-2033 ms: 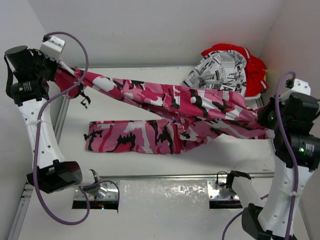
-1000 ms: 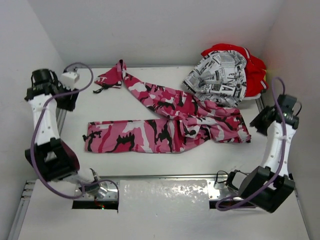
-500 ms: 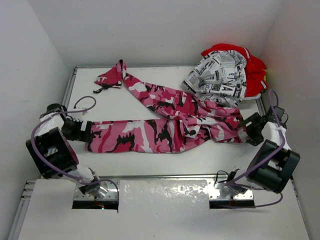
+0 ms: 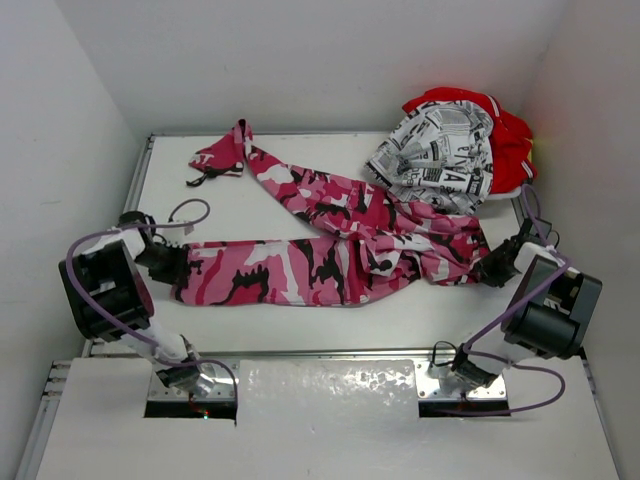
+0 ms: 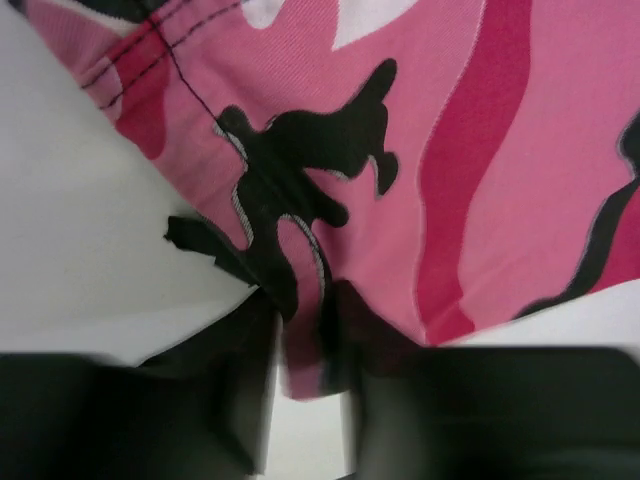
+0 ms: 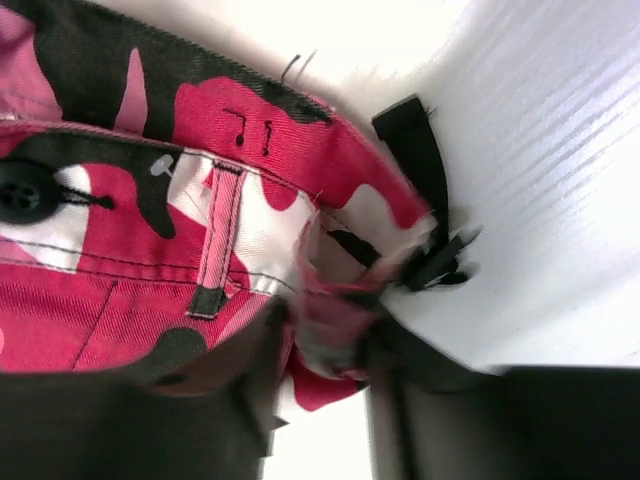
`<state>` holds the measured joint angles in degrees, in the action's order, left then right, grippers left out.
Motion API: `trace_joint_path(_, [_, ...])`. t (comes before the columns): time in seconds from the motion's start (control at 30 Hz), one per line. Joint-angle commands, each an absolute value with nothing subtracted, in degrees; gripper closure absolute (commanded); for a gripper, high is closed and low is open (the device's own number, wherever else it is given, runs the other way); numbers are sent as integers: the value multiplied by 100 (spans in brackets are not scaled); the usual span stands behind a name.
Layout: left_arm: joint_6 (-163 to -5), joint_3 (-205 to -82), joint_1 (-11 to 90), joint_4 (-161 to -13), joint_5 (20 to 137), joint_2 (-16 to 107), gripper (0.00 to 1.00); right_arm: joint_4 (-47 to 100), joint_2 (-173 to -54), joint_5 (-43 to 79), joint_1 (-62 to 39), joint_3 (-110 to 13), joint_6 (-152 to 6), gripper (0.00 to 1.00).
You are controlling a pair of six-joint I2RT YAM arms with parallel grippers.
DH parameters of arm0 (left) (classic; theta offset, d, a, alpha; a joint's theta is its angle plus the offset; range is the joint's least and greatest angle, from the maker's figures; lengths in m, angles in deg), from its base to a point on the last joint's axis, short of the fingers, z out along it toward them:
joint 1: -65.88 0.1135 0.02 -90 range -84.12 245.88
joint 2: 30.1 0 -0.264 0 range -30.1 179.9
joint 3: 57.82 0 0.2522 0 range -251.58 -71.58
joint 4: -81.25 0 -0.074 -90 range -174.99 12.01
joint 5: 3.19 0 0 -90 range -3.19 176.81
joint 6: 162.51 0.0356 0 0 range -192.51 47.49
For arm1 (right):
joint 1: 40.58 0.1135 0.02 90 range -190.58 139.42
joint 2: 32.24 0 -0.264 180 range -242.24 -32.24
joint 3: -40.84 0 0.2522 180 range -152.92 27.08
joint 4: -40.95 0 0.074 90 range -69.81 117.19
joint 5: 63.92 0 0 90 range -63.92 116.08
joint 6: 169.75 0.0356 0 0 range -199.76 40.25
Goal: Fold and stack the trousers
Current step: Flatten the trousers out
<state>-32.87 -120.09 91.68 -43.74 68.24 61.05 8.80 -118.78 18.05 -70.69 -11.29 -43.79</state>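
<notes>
Camo trousers (image 4: 300,265) lie stretched left-to-right on the bench (image 4: 260,325). Left gripper (image 4: 172,265) pinches the near leg's cuff, right gripper (image 4: 490,268) pinches the waistband.

Three trousers (image 4: 330,265), two arms (image 4: 100,290)

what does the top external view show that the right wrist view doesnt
Only the top external view: the newsprint trousers lying on the red trousers at the far right corner, and the left end effector at a leg hem. Only the right wrist view: a black button, a belt loop and a black buckle strap. Both: the camouflage trousers, waistband pinched in the right end effector.
</notes>
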Motion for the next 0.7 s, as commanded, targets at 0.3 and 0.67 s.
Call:
trace_joint_path(0.3, [-2279, -12958, 10252, -3754, 7607, 6271, 100, 66, -10766, 2441, -7064, -1467, -4978, 100])
trace_joint_path(0.67, [-1205, -13503, 10868, -3428, 8583, 5788, 100, -1128, -9404, 2326, -7125, -1554, -4899, 100])
